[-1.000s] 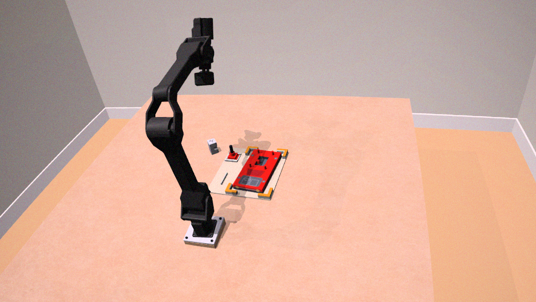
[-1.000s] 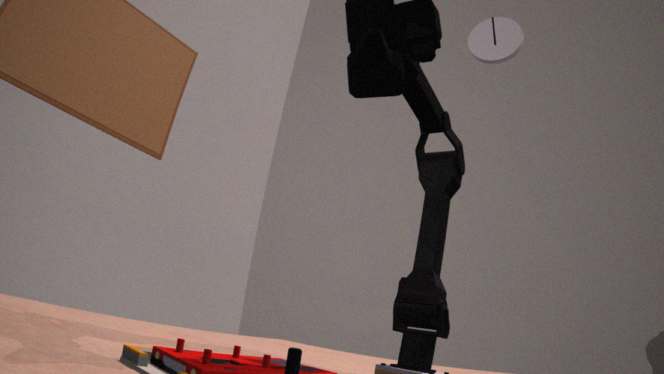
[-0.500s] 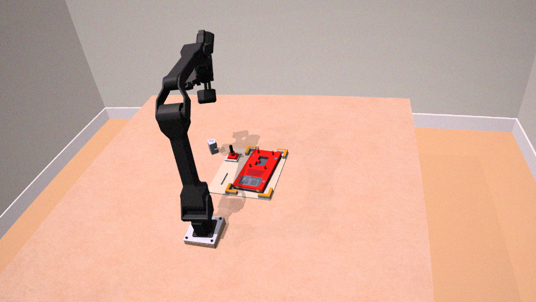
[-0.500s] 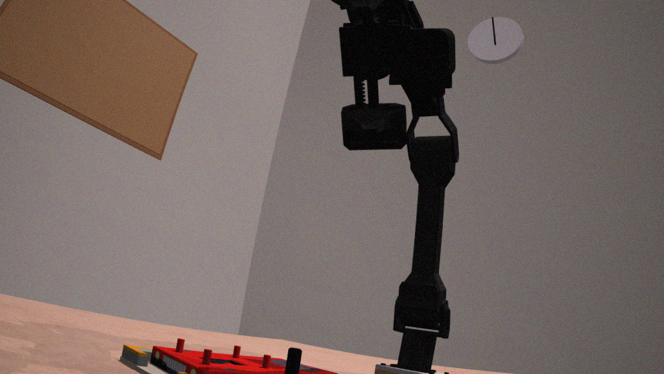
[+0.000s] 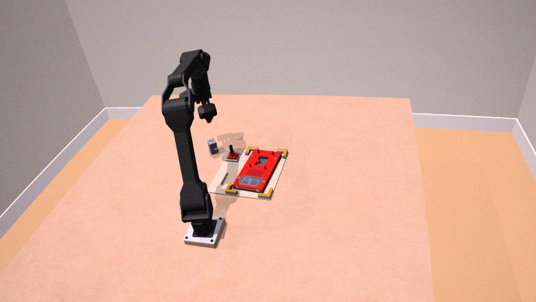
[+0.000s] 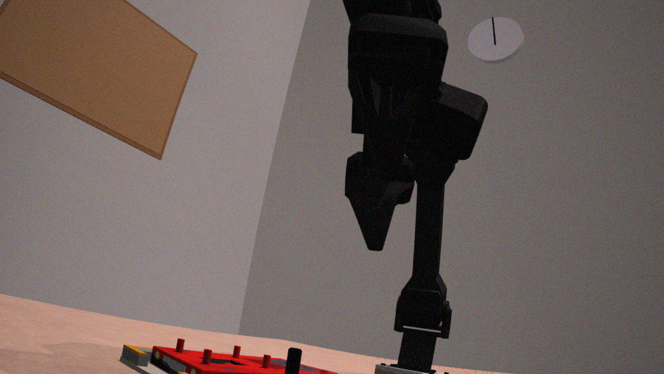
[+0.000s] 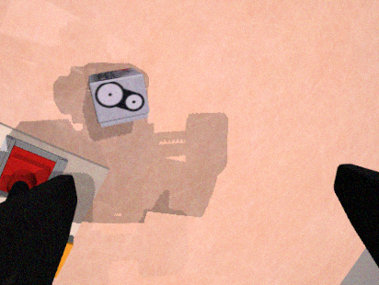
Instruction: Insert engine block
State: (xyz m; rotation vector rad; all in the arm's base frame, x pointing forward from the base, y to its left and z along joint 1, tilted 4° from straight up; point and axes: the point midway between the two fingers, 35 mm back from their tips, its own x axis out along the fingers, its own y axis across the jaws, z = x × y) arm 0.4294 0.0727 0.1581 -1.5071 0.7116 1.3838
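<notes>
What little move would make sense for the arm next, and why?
Probably a small sideways shift to centre the open gripper over the engine block before lowering: in the wrist view the block sits off toward the left finger and ahead of both fingertips, standing on the table with nothing gripping it.

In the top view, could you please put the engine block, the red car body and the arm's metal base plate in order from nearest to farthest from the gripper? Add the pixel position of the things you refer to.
1. Engine block (image 5: 212,146) (image 7: 122,98), just below the gripper (image 5: 208,119) (image 6: 375,248) (image 7: 211,183).
2. Red car body (image 5: 268,173) (image 6: 160,355), lower right.
3. Base plate (image 5: 190,240), at the arm's foot.
</notes>
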